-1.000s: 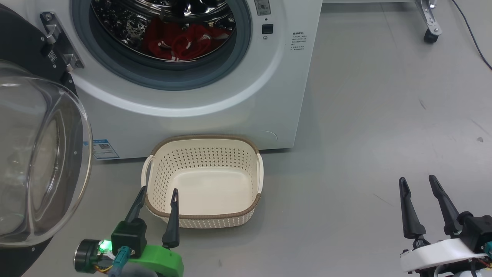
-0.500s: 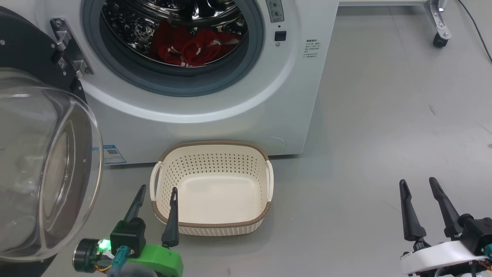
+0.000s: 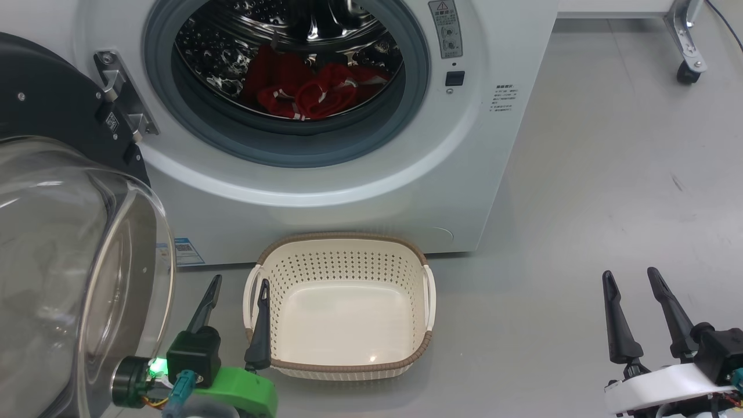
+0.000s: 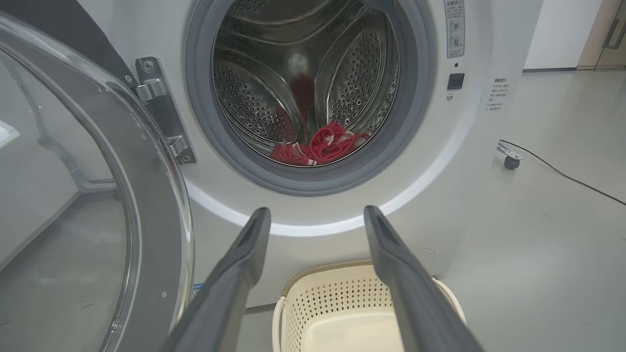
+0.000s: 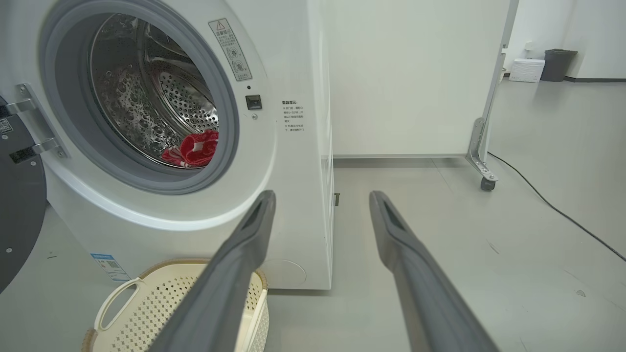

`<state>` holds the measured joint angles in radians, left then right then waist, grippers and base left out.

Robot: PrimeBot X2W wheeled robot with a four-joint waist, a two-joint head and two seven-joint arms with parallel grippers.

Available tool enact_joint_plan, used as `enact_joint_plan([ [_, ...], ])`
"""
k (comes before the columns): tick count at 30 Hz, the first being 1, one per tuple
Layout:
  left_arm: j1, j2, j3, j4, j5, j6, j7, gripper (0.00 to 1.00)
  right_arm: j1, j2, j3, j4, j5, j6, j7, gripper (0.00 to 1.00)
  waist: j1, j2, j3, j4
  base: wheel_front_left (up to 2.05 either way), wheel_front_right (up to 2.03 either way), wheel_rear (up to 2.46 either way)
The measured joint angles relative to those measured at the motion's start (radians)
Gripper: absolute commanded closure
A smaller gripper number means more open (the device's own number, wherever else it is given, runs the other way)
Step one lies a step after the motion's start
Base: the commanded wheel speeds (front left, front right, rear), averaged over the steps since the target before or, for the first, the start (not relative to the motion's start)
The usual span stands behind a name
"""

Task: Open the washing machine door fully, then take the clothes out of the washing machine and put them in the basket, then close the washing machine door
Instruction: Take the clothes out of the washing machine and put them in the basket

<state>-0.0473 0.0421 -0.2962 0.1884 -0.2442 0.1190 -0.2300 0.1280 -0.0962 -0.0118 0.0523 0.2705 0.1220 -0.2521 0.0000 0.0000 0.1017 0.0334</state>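
Head view, going left to right: the washing machine door [image 3: 64, 249] is swung wide on its hinge, its clear glass bowl bulging towards the robot, so the opening step looks done to me. Just right of it the left gripper [image 3: 240, 281] hangs low with its two dark fingers spread and nothing between them, one tip over the near left corner of the basket [image 3: 342, 238]. The basket sits on the floor right in front of the washing machine [image 3: 348, 191] and has nothing in it. The clothes [image 3: 307, 96], a red bundle with white trim, lie at the bottom of the steel drum, behind the grey seal. Far right, well away from everything, the right gripper [image 3: 630, 273] is spread wide too, holding nothing. I would say the fetching step is only starting: an arm has to rise, pass through the round opening, dip to the drum floor and close on the red cloth without catching the seal. Compared with a second ago, the whole picture has slid: machine and basket now sit lower and further right and more of the drum shows, which reads as the camera moving, while both grippers keep their places in it.
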Motion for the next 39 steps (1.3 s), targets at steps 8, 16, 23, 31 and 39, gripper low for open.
enact_joint_plan([
  [8, -0.006, 0.0, 0.0, 0.0, -0.002, 0.0, 0.0, 0.0, 0.0, 0.0, 0.001, 0.0, 0.0, 0.0, 0.0, 0.0, 0.0, 0.0, 0.002, 0.006, 0.36, -0.37, 0.01],
  [16, -0.009, 0.0, 0.0, 0.0, -0.002, 0.0, 0.0, 0.0, 0.0, -0.002, 0.004, -0.002, 0.0, 0.0, 0.0, 0.0, 0.0, 0.0, 0.005, 0.009, 0.06, -0.06, 0.0],
  [23, -0.009, 0.0, 0.0, 0.001, -0.002, 0.0, -0.001, 0.0, 0.0, -0.007, 0.004, -0.002, 0.0, 0.0, 0.0, 0.0, 0.0, 0.0, 0.009, 0.012, 0.0, 0.0, 0.0],
  [31, -0.01, 0.0, -0.002, 0.003, -0.02, 0.0, -0.002, 0.0, 0.0, -0.013, 0.009, -0.002, 0.0, 0.0, 0.0, 0.0, 0.0, 0.0, 0.011, 0.014, 0.0, 0.0, 0.0],
  [39, -0.046, 0.0, -0.042, 0.006, -0.055, 0.0, -0.001, 0.0, -0.003, -0.025, 0.014, -0.021, 0.002, 0.0, 0.0, 0.0, 0.0, 0.0, 0.04, 0.013, 0.0, 0.0, 0.0],
])
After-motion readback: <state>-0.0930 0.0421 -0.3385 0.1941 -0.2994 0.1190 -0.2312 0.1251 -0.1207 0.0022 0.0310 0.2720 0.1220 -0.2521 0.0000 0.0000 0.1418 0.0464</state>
